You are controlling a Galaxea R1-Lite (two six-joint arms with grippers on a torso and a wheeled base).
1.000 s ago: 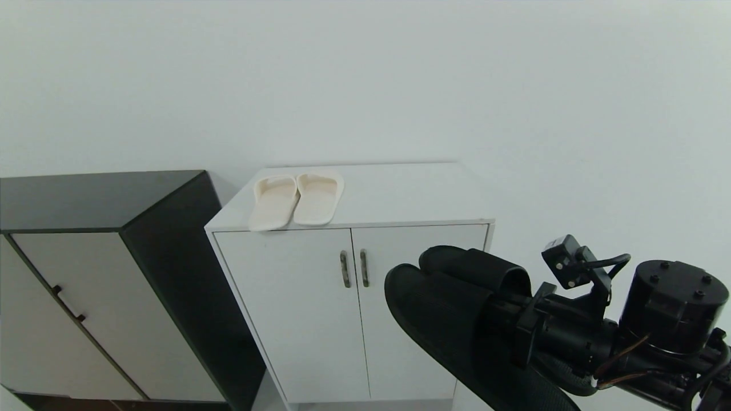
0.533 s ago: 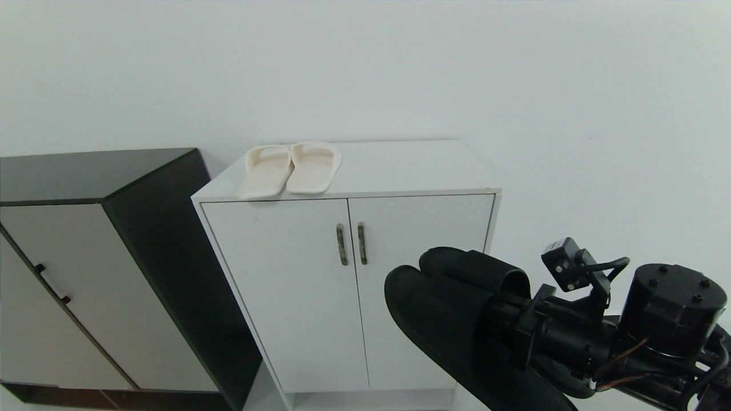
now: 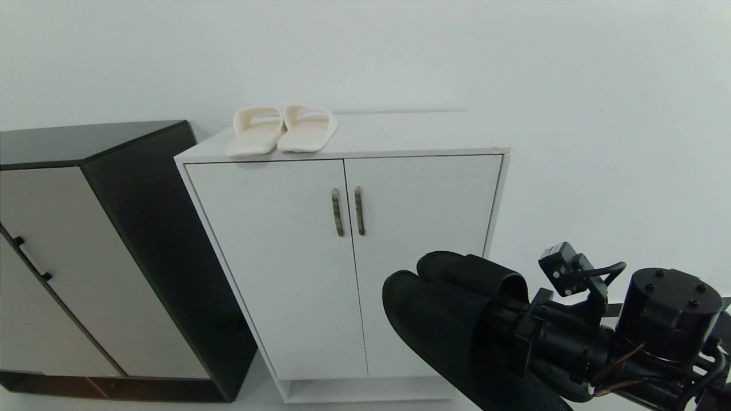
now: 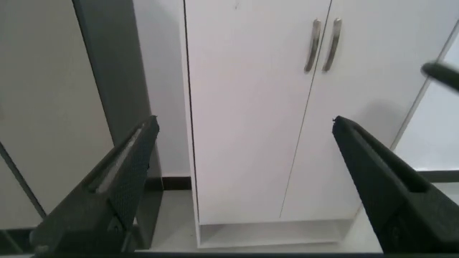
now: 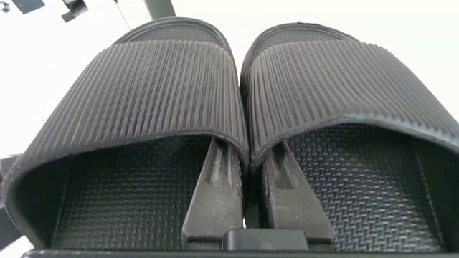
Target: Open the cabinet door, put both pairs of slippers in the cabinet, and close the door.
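Your left gripper (image 4: 245, 123) is spread wide and empty, squarely facing the white cabinet (image 3: 285, 274), whose doors are both shut. The left-door handle (image 3: 337, 212) and right-door handle (image 3: 359, 210) are upright bars side by side at the centre seam, so a sideways gap suits them. Your right gripper (image 5: 247, 147) is pinching the black slippers (image 3: 451, 319) by their touching inner walls, low in front of the right door. The left arm looks like the one to pull. The cream slippers (image 3: 282, 130) lie on the cabinet's top, toward its left end.
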